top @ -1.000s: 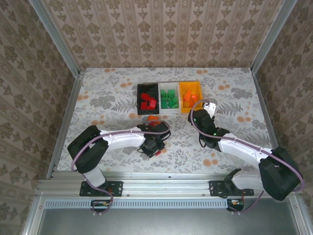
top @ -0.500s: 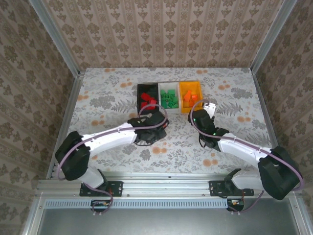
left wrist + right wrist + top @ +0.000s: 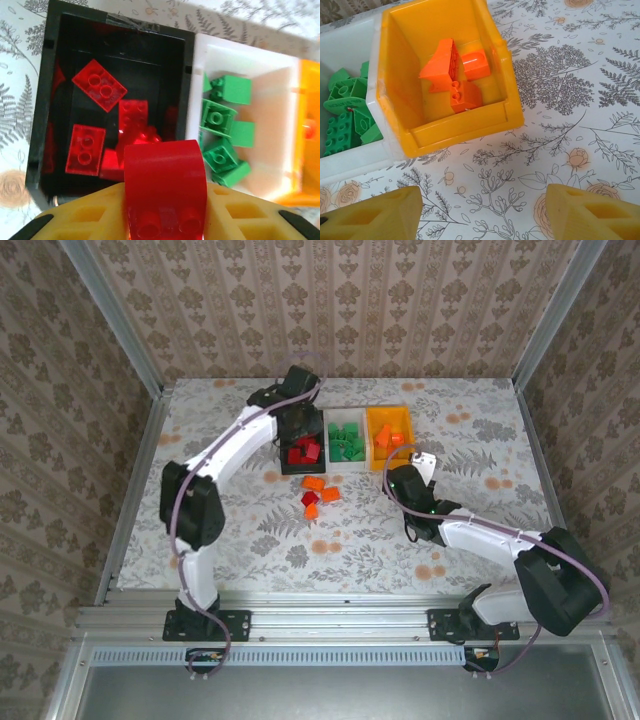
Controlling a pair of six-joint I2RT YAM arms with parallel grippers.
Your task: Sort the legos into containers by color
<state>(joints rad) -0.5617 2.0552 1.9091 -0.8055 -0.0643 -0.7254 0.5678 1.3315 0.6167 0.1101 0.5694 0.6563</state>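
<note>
Brick (image 3: 164, 175) in left hand (image 3: 165, 217), seemingly above black bin (image 3: 41, 110).

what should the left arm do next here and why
Probably open the left gripper and drop the curved red plastic brick it holds: in the left wrist view it hangs over the black plastic bin, where the other red bricks already lie.

A red brick (image 3: 165, 185) is held between the left hand's (image 3: 165, 222) yellow fingers (image 3: 85, 220). Beyond that hand, red bricks (image 3: 99, 91) are seen in the black bin (image 3: 37, 100), green bricks (image 3: 220, 120) in the white bin (image 3: 235, 52), and orange bricks (image 3: 452, 75) in the orange-yellow bin (image 3: 465, 125). The surface (image 3: 555, 85) is printed with grey ferns and orange blossoms.
</note>
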